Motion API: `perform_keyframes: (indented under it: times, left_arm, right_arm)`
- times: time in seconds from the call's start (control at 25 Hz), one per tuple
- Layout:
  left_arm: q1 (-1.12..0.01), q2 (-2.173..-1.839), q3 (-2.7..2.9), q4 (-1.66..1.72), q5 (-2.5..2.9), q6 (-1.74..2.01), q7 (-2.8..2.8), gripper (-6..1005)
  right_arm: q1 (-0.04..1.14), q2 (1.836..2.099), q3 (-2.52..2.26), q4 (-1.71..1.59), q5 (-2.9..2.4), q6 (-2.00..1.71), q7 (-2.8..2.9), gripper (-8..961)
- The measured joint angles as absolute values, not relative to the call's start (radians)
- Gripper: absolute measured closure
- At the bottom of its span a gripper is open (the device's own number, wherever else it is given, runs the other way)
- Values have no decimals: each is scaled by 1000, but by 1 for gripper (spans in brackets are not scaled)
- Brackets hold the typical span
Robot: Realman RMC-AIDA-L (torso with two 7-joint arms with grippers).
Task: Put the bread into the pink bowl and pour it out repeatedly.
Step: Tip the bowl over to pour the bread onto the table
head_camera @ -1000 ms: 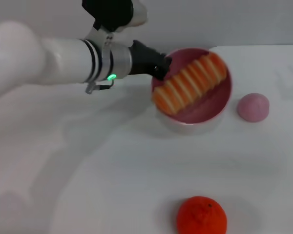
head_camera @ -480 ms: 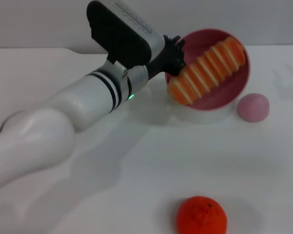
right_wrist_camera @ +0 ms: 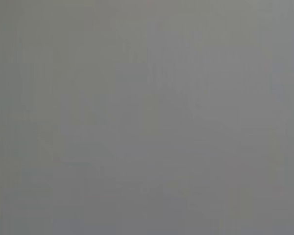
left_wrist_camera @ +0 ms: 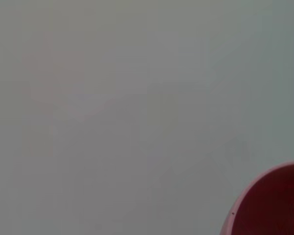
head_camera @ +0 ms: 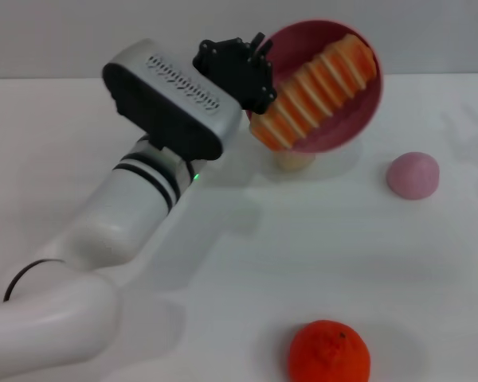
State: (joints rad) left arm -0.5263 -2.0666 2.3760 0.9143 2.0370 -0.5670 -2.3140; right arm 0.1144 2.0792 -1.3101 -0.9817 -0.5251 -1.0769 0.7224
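My left gripper [head_camera: 255, 76] is shut on the left rim of the pink bowl [head_camera: 346, 131] and holds it lifted off the white table, tilted steeply with its mouth facing me. The bread [head_camera: 312, 90], striped orange-brown and cream, lies slanted across the inside of the bowl. A slice of the bowl's rim [left_wrist_camera: 245, 200] shows in the left wrist view against a plain grey wall. The right gripper is out of sight in every view.
A small beige ball [head_camera: 293, 161] sits on the table just under the raised bowl. A matte pink ball [head_camera: 413, 175] rests to the right of it. An orange fruit [head_camera: 329, 352] lies near the front edge. The left arm [head_camera: 135, 207] crosses the table's left half.
The left arm has raised the bowl off the table and tipped it further toward me, with the bread still inside. The beige ball beneath it has come into sight.
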Motion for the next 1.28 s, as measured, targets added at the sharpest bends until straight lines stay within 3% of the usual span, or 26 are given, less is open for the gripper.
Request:
perform_keyframes:
  times: [1.28]
  left_arm:
    - [-438, -2061, 2462, 761, 2289, -1036, -2478, 956]
  right_arm:
    - [96, 2082, -1377, -1054, -521, -1085, 722, 498]
